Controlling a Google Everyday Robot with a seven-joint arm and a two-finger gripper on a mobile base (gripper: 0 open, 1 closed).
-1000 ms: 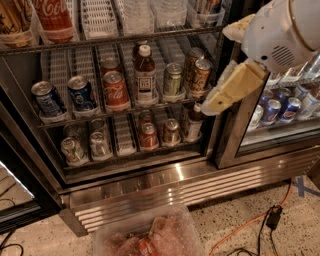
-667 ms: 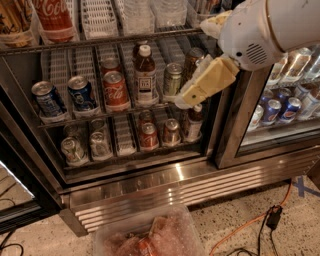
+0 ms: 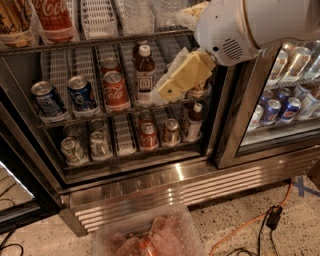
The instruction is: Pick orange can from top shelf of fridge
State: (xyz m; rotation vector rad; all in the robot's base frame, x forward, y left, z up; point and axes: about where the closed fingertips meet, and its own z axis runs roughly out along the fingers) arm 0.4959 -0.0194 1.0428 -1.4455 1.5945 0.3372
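The fridge (image 3: 150,182) stands open, with wire racks of drinks. My gripper (image 3: 168,92), pale yellow on a white arm (image 3: 250,25), reaches in from the upper right. It sits in front of the right lanes of the second rack down (image 3: 90,119). The orange can is hidden behind it; only a sliver of a can's base (image 3: 201,93) shows at its lower right edge. The top shelf (image 3: 100,43), the uppermost rack in view, holds a Coca-Cola bottle (image 3: 54,17) and white baskets (image 3: 99,15).
On the gripper's rack stand blue cans (image 3: 48,100), a red Coca-Cola can (image 3: 115,91) and a brown bottle (image 3: 144,75). The lower rack holds several cans (image 3: 149,136). A glass-doored cooler (image 3: 280,107) is at right. A clear plastic bin (image 3: 150,235) and an orange cable (image 3: 250,224) are on the floor.
My arm has swung left and further into the fridge. The gripper now covers the orange can and the silver can beside it, both of which showed earlier.
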